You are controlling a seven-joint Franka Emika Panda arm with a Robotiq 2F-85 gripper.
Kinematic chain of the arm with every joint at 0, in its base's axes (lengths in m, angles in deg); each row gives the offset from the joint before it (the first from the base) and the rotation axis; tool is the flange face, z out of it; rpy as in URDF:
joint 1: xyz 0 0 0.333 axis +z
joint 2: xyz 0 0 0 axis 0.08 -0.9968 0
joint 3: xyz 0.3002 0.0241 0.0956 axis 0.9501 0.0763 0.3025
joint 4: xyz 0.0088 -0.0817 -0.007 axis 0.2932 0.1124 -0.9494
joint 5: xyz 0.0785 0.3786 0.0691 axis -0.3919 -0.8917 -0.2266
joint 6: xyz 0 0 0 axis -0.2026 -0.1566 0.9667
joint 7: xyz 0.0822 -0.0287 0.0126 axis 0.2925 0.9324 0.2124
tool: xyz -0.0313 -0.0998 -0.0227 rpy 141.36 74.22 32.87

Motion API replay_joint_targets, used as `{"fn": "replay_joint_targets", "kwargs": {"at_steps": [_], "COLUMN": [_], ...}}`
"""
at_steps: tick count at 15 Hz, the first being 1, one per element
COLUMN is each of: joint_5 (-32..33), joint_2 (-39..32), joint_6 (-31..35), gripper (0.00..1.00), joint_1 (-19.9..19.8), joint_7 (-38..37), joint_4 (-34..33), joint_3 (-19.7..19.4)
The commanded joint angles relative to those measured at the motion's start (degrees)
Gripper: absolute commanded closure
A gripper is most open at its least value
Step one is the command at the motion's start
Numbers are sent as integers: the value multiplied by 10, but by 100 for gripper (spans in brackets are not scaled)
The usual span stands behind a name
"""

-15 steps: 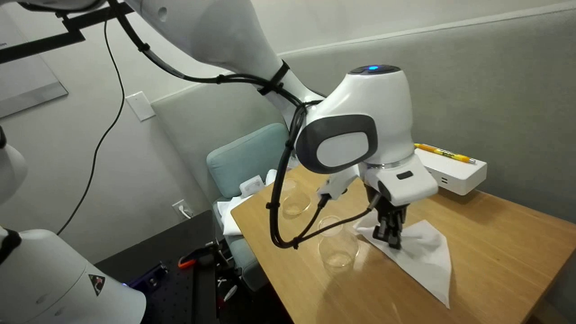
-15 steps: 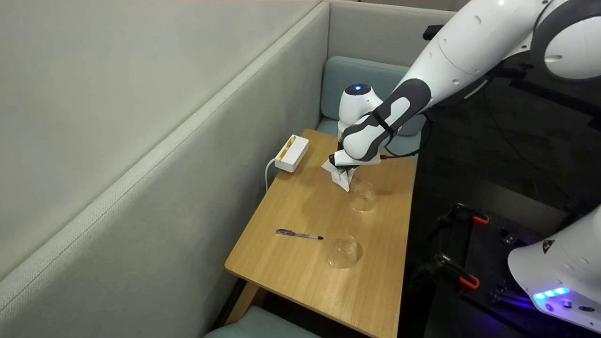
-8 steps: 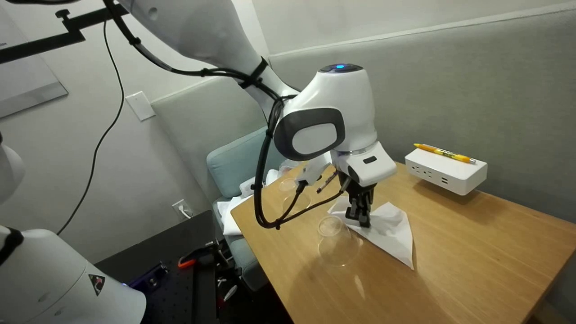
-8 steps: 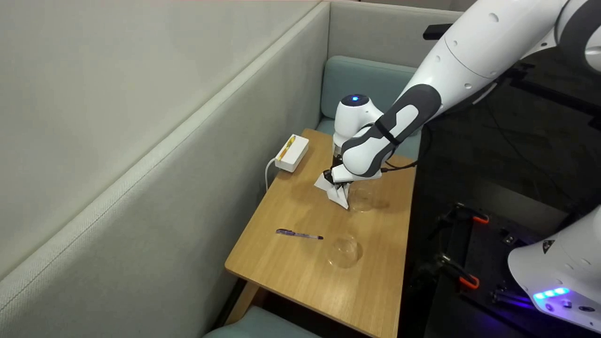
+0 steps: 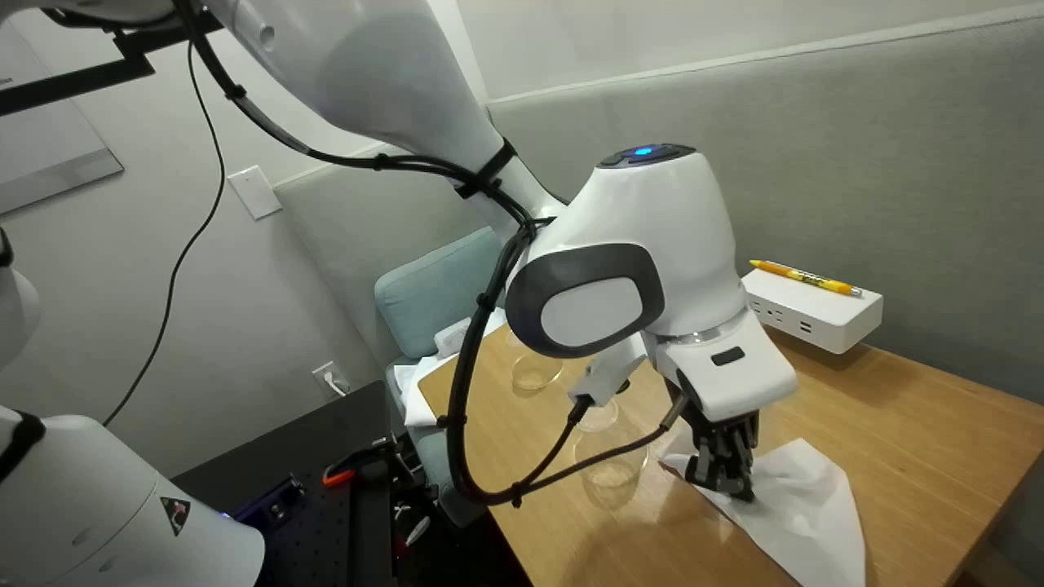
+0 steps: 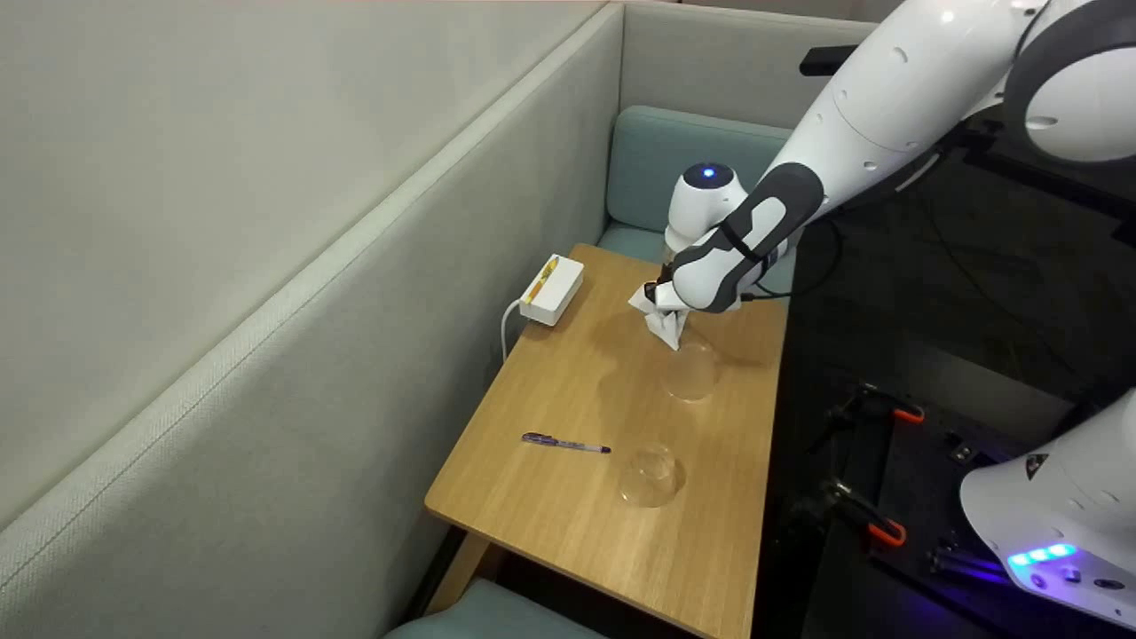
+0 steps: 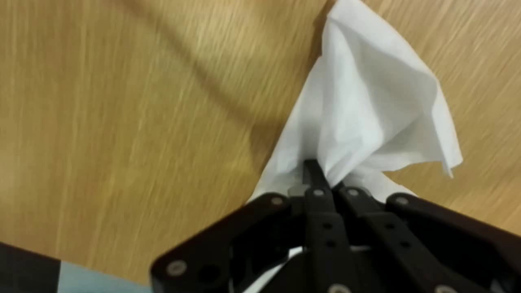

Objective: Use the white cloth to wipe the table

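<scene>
Your gripper has its fingers together, clamped on the white cloth, which fans toward the upper right of the wrist view. You have a gathered fold pinched, probably so the loose part spreads and does the rubbing on the table. Mind the clear cup just below the cloth, right of centre in an exterior view: a wide stroke could knock it.

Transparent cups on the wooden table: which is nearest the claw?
The round transparent cup next to the white cloth in the claw; the other transparent cup stands farther off, near the slim purple pen.
</scene>
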Motion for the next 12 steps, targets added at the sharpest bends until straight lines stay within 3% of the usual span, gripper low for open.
{"fn": "replay_joint_targets", "kwargs": {"at_steps": [1,3,6,9,12], "joint_5": [-4,-11,-23,-46,-92], "joint_2": [-27,-35,-13,12,31], "joint_6": [39,45,26,7,-31], "gripper": [100,100,100,100,100], "joint_1": [19,20,-7,-43,-100], "joint_7": [-37,-48,-33,-8,36], "joint_4": [-3,-7,-5,-8,-17], "joint_3": [-52,-66,-26,46,149]}}
